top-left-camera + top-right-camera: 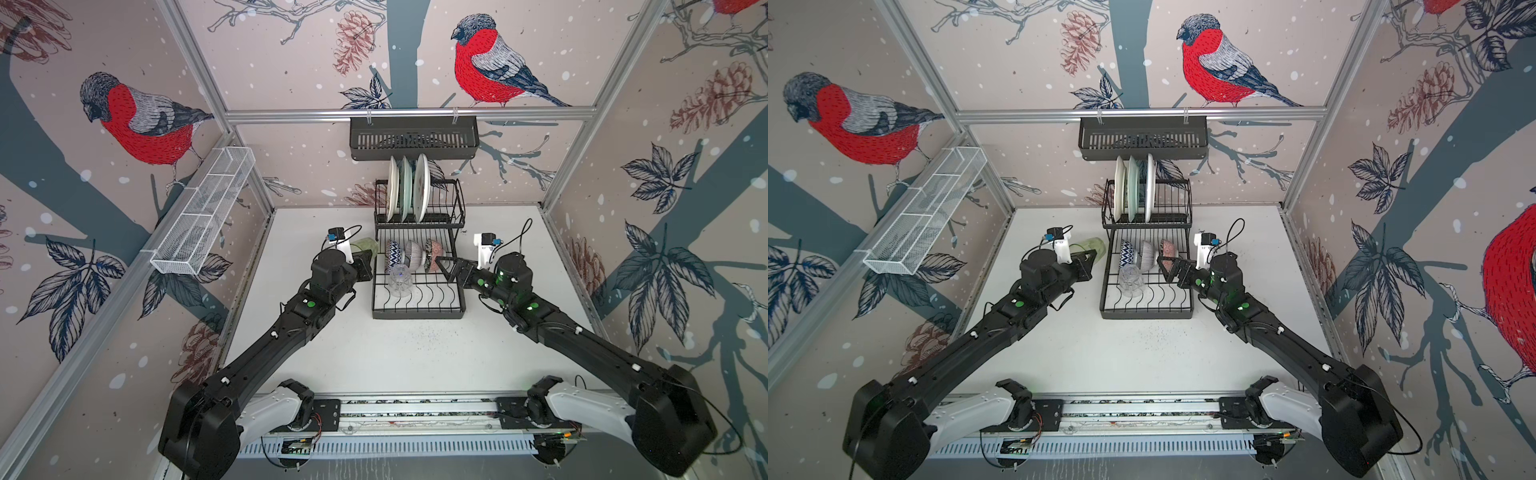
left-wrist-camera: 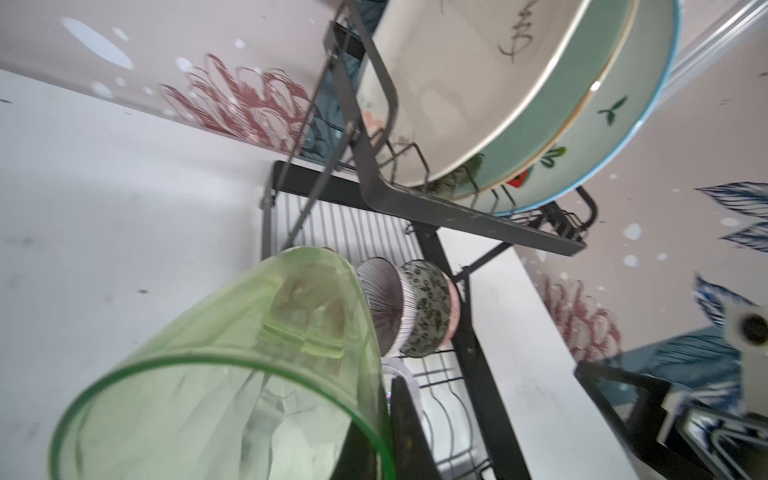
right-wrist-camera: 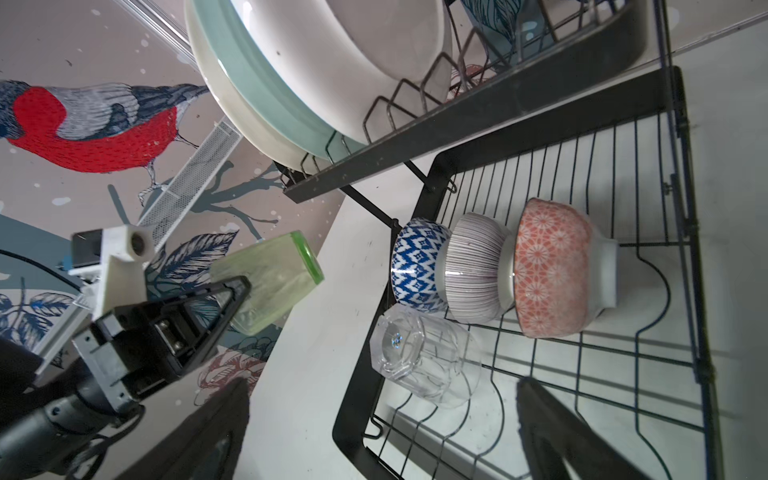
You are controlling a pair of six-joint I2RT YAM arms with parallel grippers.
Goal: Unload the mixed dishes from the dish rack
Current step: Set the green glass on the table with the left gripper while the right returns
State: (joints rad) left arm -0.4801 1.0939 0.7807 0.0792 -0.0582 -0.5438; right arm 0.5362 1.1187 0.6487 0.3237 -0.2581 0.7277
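Setting the green tumbler (image 2: 232, 353), clamped in the left gripper (image 1: 365, 261) just beside the dish rack (image 1: 415, 313), gently onto the table (image 1: 374, 353) seems best, with the right gripper (image 1: 445, 268), jaws apart, beside the pink bowl (image 3: 552, 266).

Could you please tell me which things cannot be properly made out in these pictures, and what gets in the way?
- Plates: edge-on in both top views, cut off by the frame edge in both wrist views; patterns only partly readable.
- Blue zigzag bowl: mostly hidden behind the green tumbler in the left wrist view.
- Clear tumbler: there, only a sliver shows past a finger of the left end effector.
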